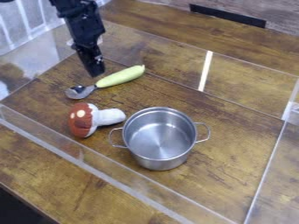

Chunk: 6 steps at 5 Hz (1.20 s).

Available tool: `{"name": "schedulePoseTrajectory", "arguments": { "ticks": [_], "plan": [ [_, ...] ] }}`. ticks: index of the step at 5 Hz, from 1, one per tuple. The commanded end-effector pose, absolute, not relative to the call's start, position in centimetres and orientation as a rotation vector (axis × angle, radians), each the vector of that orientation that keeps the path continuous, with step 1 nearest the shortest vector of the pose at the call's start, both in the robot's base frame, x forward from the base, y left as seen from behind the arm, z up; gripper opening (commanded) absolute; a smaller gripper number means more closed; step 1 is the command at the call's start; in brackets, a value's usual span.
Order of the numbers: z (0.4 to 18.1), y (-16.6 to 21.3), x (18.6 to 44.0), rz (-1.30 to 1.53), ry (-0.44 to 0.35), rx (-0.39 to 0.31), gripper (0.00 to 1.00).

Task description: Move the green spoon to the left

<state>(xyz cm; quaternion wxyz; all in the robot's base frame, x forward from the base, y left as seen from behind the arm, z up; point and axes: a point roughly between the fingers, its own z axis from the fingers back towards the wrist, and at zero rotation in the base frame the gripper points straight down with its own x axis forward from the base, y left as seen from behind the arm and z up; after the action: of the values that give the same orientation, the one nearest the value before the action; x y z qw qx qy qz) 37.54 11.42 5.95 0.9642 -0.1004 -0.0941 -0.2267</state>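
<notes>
The green spoon point(108, 80) lies flat on the tabletop near its far-left corner, free of the gripper point(93, 67), which hangs just above its neck, jaws narrowly parted, holding nothing.

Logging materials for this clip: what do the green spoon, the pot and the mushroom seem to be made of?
Green spoon: matte yellow-green handle, probably plastic; the bowl end is silvery with a glint, likely metal.
Pot: bright brushed silver with reflections inside, apparently steel.
Mushroom: matte red-brown cap, pale stem, probably a plush fabric toy.
</notes>
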Motion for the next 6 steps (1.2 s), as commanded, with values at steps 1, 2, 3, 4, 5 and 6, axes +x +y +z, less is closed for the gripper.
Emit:
{"name": "schedulePoseTrajectory", "arguments": {
  "ticks": [1,2,3,4,5,6],
  "plan": [
    [7.6,12.5,37.2,-0.451,-0.245,-0.178,1.00],
    [6.7,12.6,37.0,-0.445,-0.237,-0.191,1.00],
    [5.8,12.9,36.9,-0.439,-0.231,-0.203,1.00],
    [4.9,12.7,36.6,-0.445,-0.229,-0.215,0.00],
    [4.9,12.8,36.2,-0.444,-0.235,-0.220,0.00],
    [5.3,12.8,35.6,-0.451,-0.224,-0.222,0.00]
  ]
}}
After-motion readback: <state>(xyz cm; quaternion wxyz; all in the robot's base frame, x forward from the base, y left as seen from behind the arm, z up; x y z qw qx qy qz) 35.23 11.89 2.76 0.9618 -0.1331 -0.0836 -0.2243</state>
